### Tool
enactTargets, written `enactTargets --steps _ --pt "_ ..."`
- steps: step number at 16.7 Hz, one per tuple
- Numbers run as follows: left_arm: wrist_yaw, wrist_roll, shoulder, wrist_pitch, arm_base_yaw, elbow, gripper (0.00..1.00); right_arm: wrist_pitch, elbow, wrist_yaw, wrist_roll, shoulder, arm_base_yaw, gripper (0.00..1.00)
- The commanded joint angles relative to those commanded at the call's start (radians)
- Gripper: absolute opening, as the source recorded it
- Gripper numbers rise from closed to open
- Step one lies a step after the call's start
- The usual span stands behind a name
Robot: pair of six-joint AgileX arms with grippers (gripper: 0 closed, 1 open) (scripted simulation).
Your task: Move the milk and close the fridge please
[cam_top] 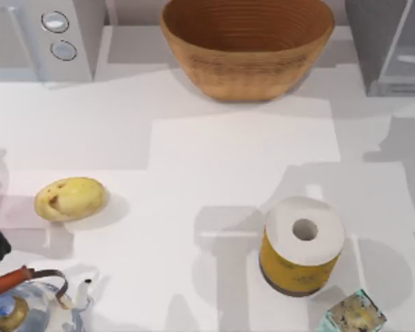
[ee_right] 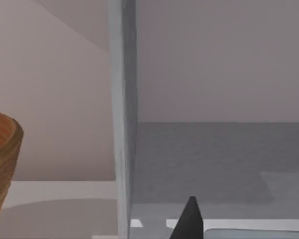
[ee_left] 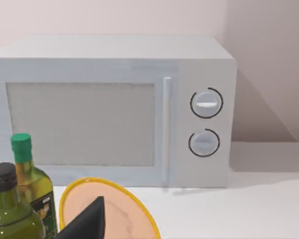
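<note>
Top view: boxy grey fridge at one o'clock, beside the ribbed woven basket. Right wrist view: its smooth open interior; gripper opening impossible to tell.

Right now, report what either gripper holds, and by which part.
Cannot be told. The left gripper shows one dark fingertip before the microwave; the right gripper shows another at the fridge. No milk appears between fingers.
</note>
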Motion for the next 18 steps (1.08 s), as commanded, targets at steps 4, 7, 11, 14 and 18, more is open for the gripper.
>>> enactTargets --steps 4,7,11,14,18 --pt "0.0 0.0 0.0 0.0 0.0 0.0 1.0 0.0 -0.007 -0.011 0.0 -0.009 -0.01 0.0" --pt "0.0 0.0 0.0 0.0 0.0 0.0 1.0 0.0 0.01 -0.012 0.001 0.008 -0.01 0.0" --pt "0.0 0.0 0.0 0.0 0.0 0.0 1.0 -0.004 0.145 -0.05 0.0 0.138 -0.043 0.0" --pt "0.0 0.0 0.0 0.0 0.0 0.0 1.0 -0.014 0.309 -0.097 -0.002 0.293 -0.086 0.0" --pt "0.0 0.0 0.0 0.0 0.0 0.0 1.0 -0.037 0.552 -0.169 -0.004 0.52 -0.151 0.0"
